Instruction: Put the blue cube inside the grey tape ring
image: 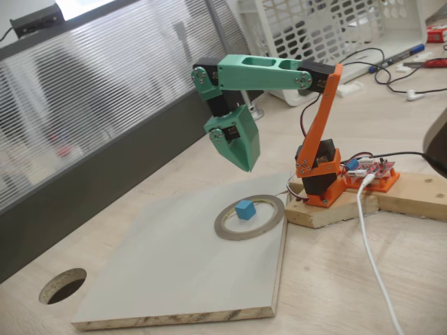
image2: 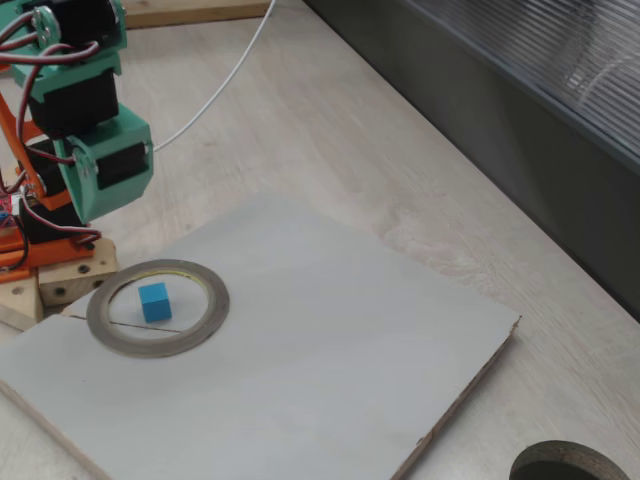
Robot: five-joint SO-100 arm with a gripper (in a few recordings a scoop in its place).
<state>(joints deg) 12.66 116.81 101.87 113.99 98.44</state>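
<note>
At the far left of a fixed view, a round dark hole (image: 62,285) with a wooden rim is cut into the table (image: 363,279). To its right a flat pale board (image: 174,272) is laid on the table, its raw chipboard edge turned toward the camera. Near the board's far right corner the grey tape ring (image: 249,218) is laid flat, its yellowish inner edge visible. The blue cube (image: 244,209) is seen inside the ring's opening, resting on the board and apart from the ring's inner edge. Above the ring, the green end effector (image: 246,165) is held in the air, pointed downward and well clear of the cube; its fingers appear drawn together into one narrow tip, with nothing held. Further right, the orange arm base (image: 323,178) is mounted on a wooden block (image: 328,209), and a white cable (image: 370,244) is trailed across the table.

In the other fixed view, the cube (image2: 155,301) is again seen within the ring (image2: 158,308), left of the board's middle, and the hole (image2: 570,465) is seen at the lower right.
</note>
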